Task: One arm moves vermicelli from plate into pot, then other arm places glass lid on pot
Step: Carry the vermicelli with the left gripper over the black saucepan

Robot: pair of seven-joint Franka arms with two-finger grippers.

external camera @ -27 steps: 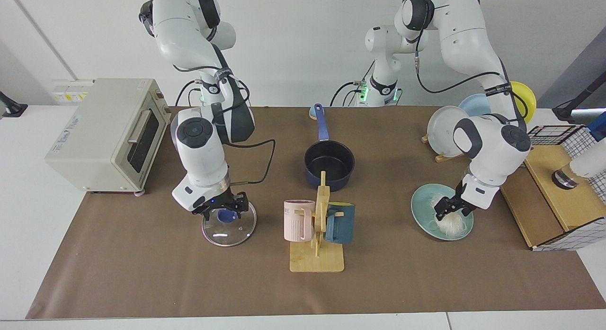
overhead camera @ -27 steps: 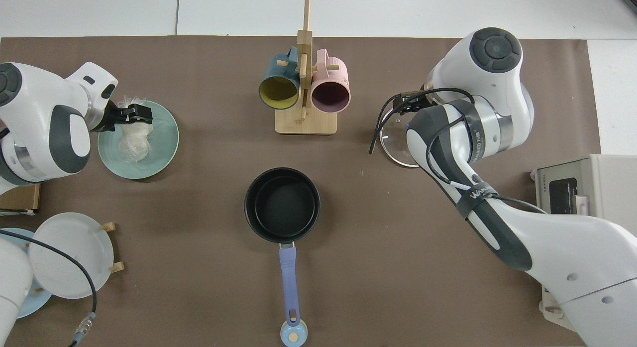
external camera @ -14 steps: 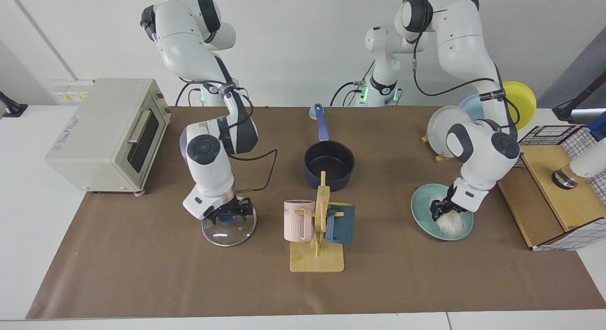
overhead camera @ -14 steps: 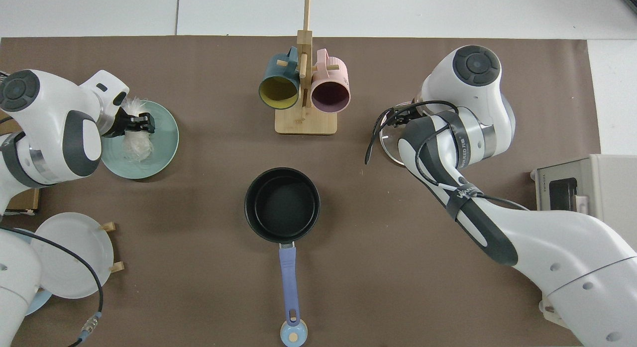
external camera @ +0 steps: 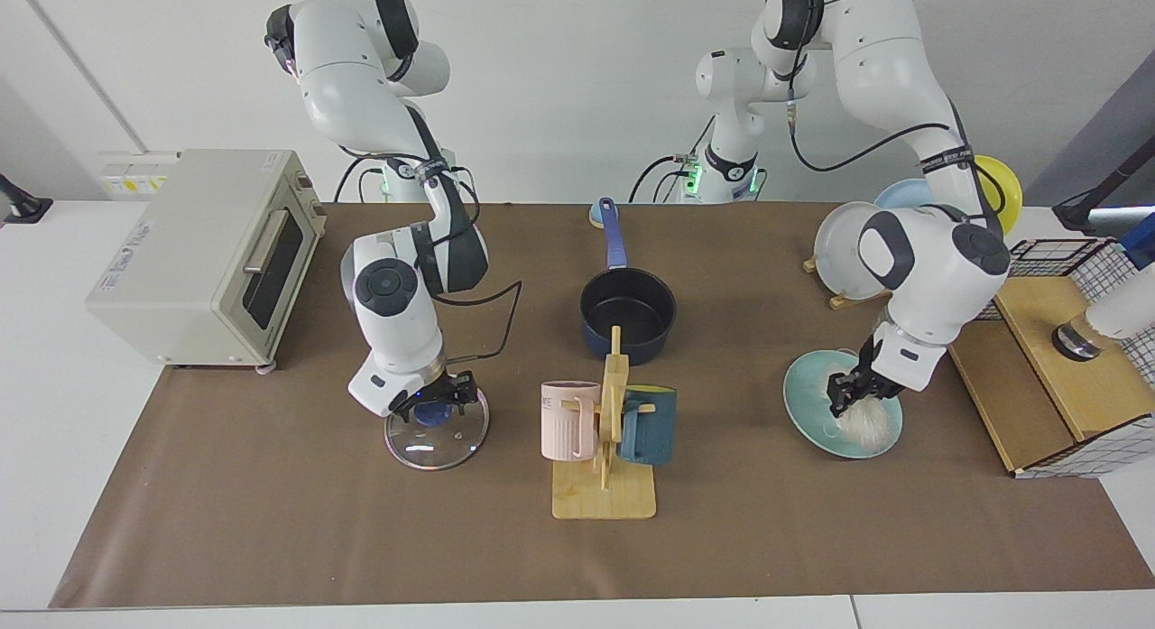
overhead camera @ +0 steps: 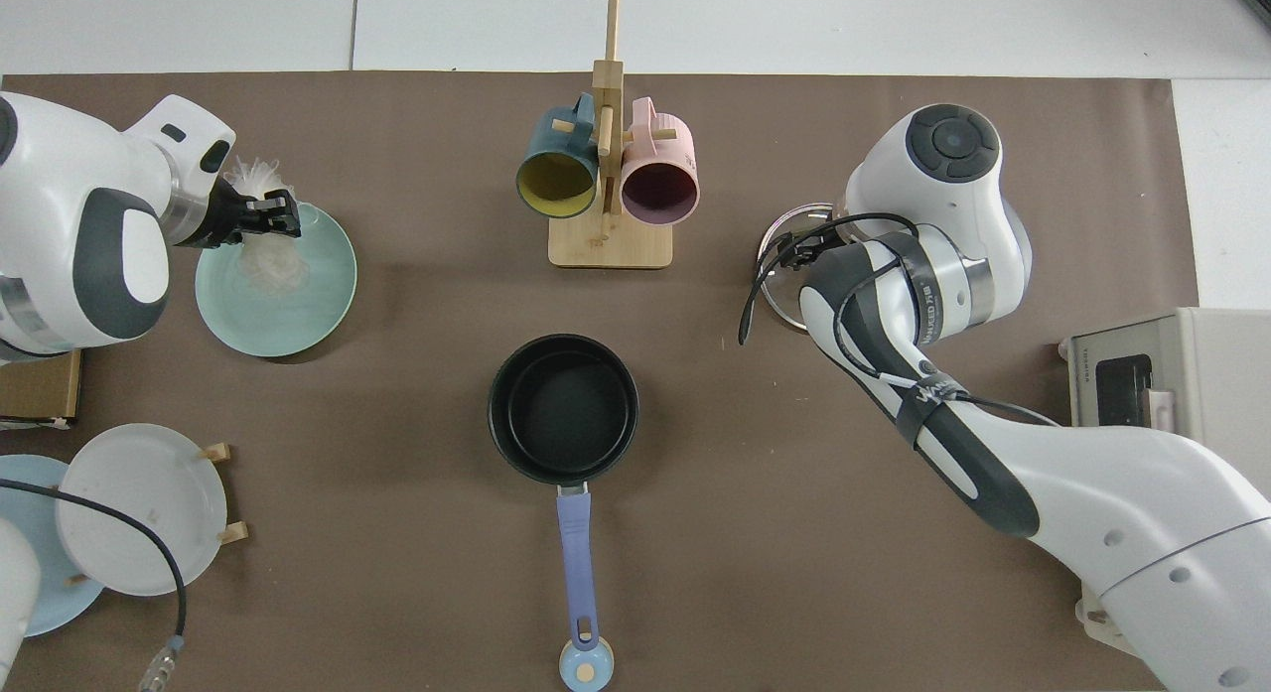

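Two grippers low: left gripper (external camera: 853, 396) clamps vermicelli (external camera: 864, 424); "WANFEED" armband.

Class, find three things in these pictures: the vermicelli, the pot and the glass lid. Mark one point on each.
vermicelli (external camera: 866, 423), facing view, on the white bundle hanging below the gripper.
pot (overhead camera: 562, 404), top view, on the black inside floor.
glass lid (external camera: 433, 445), facing view, on the clear glass near the front rim.

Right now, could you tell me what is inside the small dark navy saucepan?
Nothing: the saucepan shows only its bare black inside. No part of the inside is covered in the top view.
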